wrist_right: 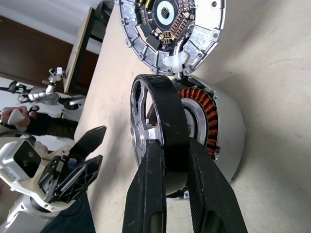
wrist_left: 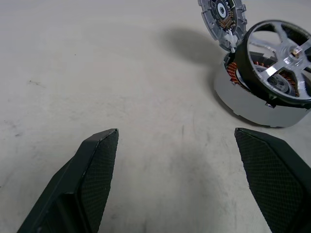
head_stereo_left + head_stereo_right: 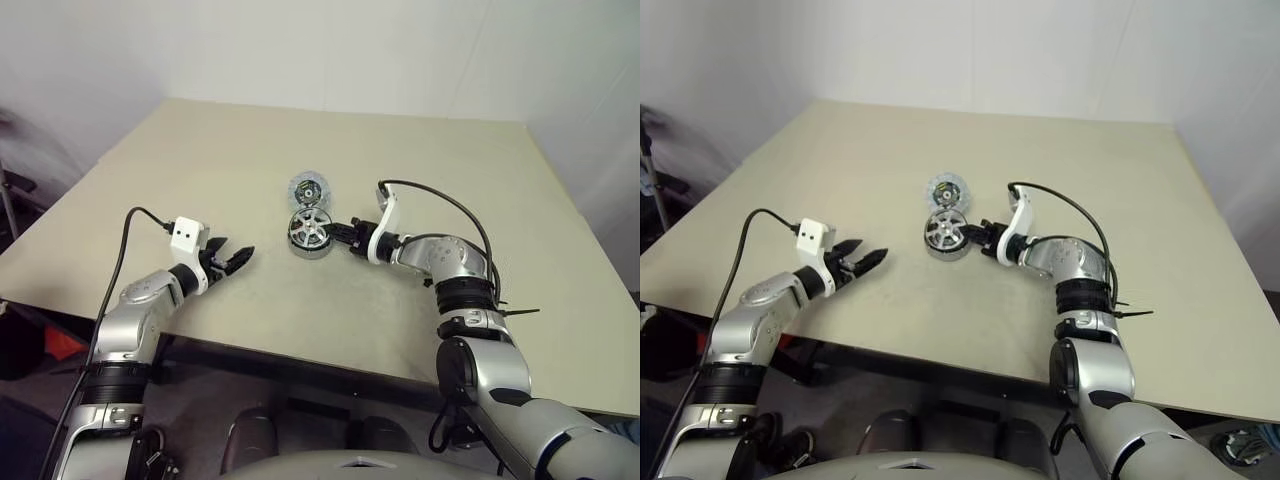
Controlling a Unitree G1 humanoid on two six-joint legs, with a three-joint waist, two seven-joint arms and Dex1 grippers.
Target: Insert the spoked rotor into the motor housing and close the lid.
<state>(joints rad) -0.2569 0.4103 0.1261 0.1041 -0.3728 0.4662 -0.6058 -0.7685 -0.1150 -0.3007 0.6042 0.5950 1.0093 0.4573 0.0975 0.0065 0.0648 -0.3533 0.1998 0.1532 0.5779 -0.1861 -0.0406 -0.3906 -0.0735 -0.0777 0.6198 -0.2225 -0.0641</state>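
Spoked rotor [image 1: 165, 128], black-rimmed with shiny silver spokes, tilted half into round copper-wound motor housing [image 1: 224, 131] on matte beige bench [image 3: 250, 160]. Left gripper [image 3: 232, 259] fingers spread, empty. Right gripper [image 1: 176, 170] fingers pinching rotor's rim. Silvery lid [image 1: 170, 29] hinged open.

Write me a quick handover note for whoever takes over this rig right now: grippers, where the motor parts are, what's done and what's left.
Right gripper: shut on the spoked rotor, pinching its black rim.
Left gripper: open, empty, hanging over the table apart from the parts.
Spoked rotor: tilted, partly in the motor housing, not seated; copper windings visible beneath.
Lid: open, standing up at the housing's far edge.
Left: seat the rotor flat, release, close the lid.
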